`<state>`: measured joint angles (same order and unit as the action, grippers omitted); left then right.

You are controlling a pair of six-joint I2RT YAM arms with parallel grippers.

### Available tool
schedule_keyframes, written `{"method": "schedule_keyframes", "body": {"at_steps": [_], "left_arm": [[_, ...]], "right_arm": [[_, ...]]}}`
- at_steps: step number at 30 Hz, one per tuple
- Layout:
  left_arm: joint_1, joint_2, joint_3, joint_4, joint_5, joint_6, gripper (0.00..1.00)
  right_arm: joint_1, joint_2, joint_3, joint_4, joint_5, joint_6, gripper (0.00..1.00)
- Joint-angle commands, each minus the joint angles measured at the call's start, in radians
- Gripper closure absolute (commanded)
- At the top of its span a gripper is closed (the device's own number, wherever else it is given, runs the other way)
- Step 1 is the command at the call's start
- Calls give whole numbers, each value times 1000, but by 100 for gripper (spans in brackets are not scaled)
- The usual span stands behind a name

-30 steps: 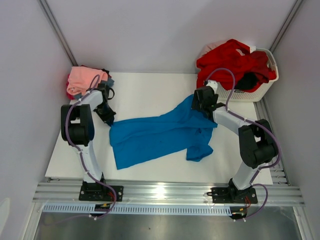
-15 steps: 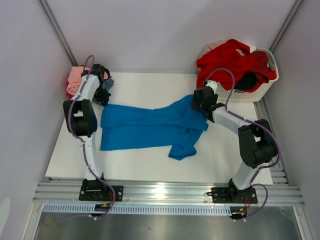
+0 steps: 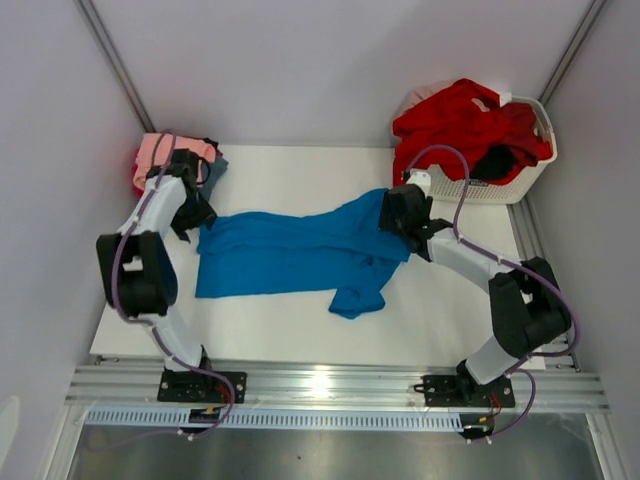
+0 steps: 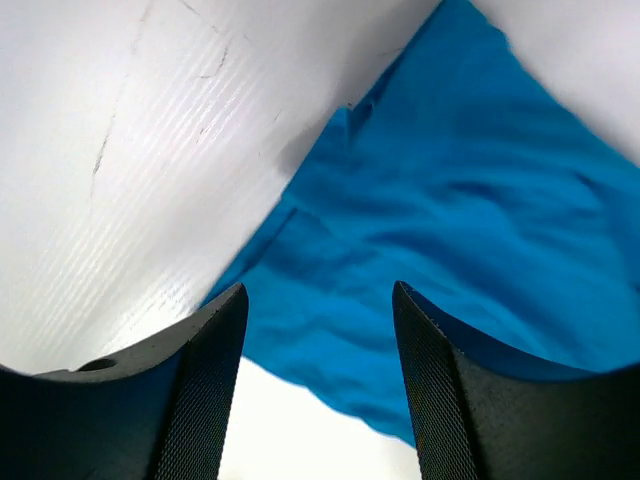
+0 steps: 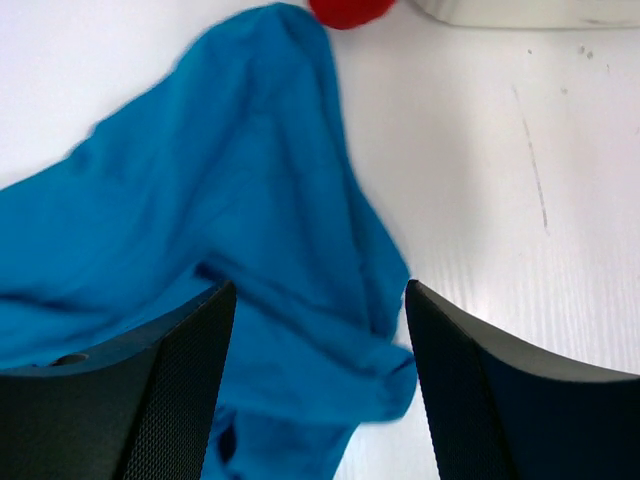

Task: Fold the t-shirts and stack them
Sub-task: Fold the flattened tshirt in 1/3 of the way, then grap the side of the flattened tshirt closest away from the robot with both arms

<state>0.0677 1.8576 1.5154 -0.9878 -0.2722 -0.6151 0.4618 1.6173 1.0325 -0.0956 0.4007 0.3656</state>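
A white table point(image 3: 300, 180) carries a bright blue t-shirt point(image 3: 290, 255), crumpled across its middle. The left gripper point(image 4: 320, 340) and right gripper point(image 5: 318, 340) hover over opposite ends, both spread wide, holding nothing.

The right gripper point(image 5: 318, 320) holds its two black textured fingers point(image 5: 170, 390) spread apart above a rumpled bright blue cloth t-shirt point(image 5: 200, 220) that stretches ahead and leftward. Bare white tabletop point(image 5: 500, 200) lies ahead-right. A red cloth edge point(image 5: 345, 10) shows farthest ahead.
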Motion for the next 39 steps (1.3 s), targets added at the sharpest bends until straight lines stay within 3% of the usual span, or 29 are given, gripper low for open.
{"method": "schedule_keyframes", "body": {"at_steps": [1,7,12,21,25,33,39], "left_arm": [[-5,-242,-89,107,30,-75,36],[-8,-374,-389,208,129,-159,39],[-12,-382,-506,242,145,-182,41],[-12,-403,-616,215,154,-230,44],[-9,-417,-661,198,128,-242,45],[-11,-382,-673,199,125,-262,47],[-9,-347,-664,221,122,-268,55]], "right_arm": [[28,-92,-5,11,56,44,28],[90,-111,-97,-82,73,131,28],[141,-174,-251,-24,-14,213,29],[189,-264,-364,-1,-146,291,29],[270,-272,-382,13,-155,309,29],[457,-122,-315,-4,-115,317,29],[589,-96,-256,-98,18,317,29]]}}
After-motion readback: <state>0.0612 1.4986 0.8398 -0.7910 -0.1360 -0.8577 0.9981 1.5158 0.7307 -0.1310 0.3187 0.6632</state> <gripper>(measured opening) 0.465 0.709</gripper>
